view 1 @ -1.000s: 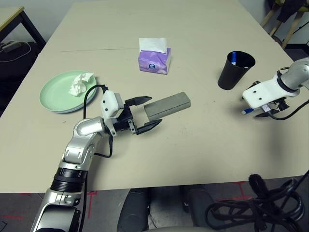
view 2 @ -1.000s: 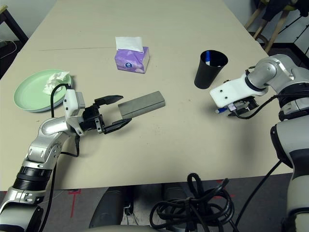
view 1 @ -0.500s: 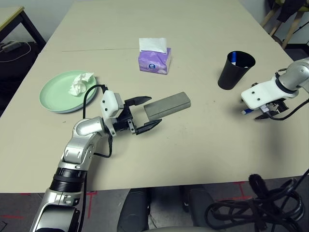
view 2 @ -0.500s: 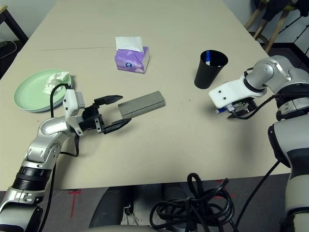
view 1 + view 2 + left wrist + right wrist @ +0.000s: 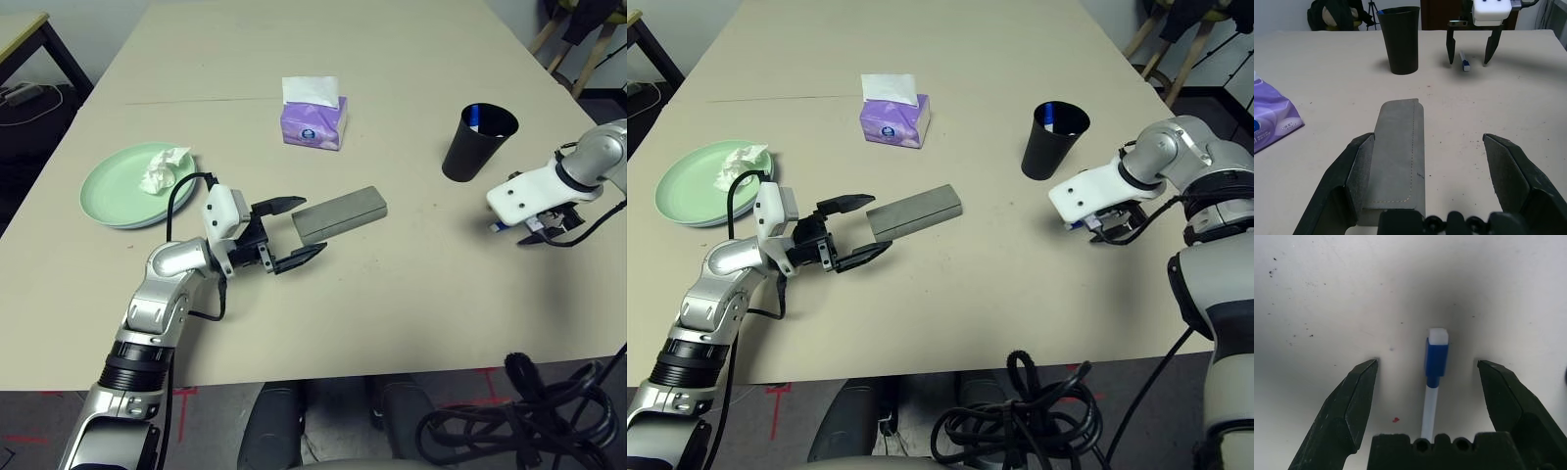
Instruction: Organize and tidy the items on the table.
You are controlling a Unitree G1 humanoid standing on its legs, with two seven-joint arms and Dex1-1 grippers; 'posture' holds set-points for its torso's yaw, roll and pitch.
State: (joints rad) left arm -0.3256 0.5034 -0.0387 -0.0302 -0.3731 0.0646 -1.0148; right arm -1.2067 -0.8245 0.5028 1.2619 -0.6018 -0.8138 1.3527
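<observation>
1. A wide beige worktop with a thin seam across its far part fills the room's centre; chair legs and a dark side table stand beyond its edges.
2. Almost nothing has changed over the last second: the left arm stays where it was, the right one has moved only slightly down and sideways, neither end effector has closed, and no item has shifted.
3. The left end effector lies level over the worktop, its jaws spread as wide as they go, holding nothing. The near end of the grey glasses case sits between its fingers, touching or almost touching one finger and well clear of the other.
4. The right end effector points steeply down, jaws equally wide and empty. The blue pen lies flat on the worktop directly beneath it, centred in the gap, touching neither finger.
5. The black cup, with something blue already in it, stands just beyond the right end effector. The purple tissue box is further out from the left one.
6. The mint green plate, with the crumpled white tissue on it, lies behind and outboard of the left end effector.
7. My reading: the right arm is easing down towards the pen to grasp it. Both items are framed, so closing on pen and case seems the step in hand, with most of the tidying not yet done.
</observation>
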